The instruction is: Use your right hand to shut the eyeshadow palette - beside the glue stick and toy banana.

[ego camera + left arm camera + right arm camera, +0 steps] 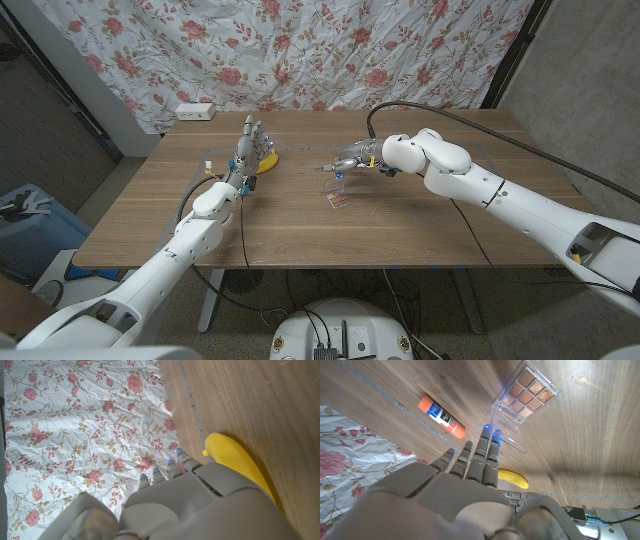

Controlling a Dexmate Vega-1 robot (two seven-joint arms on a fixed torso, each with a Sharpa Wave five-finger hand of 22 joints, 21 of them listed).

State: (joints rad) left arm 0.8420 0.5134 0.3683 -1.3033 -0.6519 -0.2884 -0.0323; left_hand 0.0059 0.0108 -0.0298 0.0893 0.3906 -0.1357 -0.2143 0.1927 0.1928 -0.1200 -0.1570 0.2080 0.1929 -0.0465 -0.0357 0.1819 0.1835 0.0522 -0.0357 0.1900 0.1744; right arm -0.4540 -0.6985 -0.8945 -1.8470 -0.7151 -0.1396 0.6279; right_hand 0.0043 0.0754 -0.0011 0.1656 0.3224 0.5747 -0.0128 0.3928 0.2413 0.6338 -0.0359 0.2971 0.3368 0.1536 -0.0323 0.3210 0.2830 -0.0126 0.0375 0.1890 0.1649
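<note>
We see the eyeshadow palette [340,196] lying near the middle of the wooden counter [420,235], its clear lid [509,427] standing open and the pans of brown and shimmer shades facing up. Our right hand [350,158] hangs just beyond it, toward the far edge, fingers [484,455] stretched out straight and close together, holding nothing. In the right wrist view the fingertips reach to the free edge of the clear lid; we cannot tell for sure whether they touch it. The glue stick [442,416], orange-capped with a blue and white label, lies on the counter beside the palette, apart from it.

Over on the left side, our left hand [248,148] stands upright with its fingers [175,466] spread and pointing level toward the far edge, gripping nothing. The toy banana [268,159] lies right beside it near the far edge, its yellow curve showing along the hand in the left wrist view. A white power strip [194,111] sits at the far left corner of the counter, and a floral sheet [330,45] hangs behind it all.
</note>
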